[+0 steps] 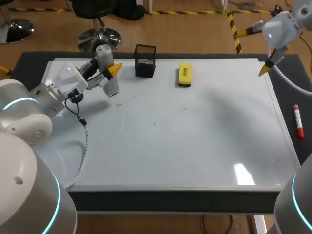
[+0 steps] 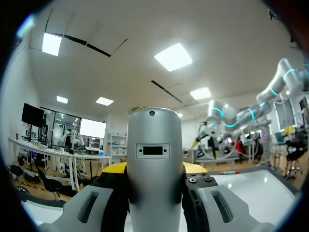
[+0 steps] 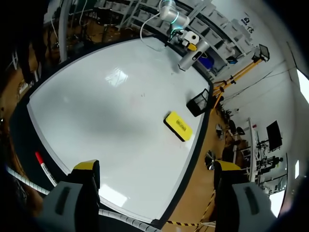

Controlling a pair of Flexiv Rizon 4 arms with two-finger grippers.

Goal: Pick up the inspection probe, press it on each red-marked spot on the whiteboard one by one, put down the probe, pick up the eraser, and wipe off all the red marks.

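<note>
We see a silver-grey inspection probe [image 1: 111,84] at far left, a black mesh pen holder [image 1: 145,61], a yellow eraser [image 1: 185,74], a red-and-white marker [image 1: 297,121] at right, and a white whiteboard [image 1: 195,146] on dark matting [image 1: 29,63].

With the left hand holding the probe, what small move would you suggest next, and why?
Probably lower the left hand so the probe touches the faint mark nearest its tip: the probe is gripped over the whiteboard, and the eraser lies untouched.
</note>
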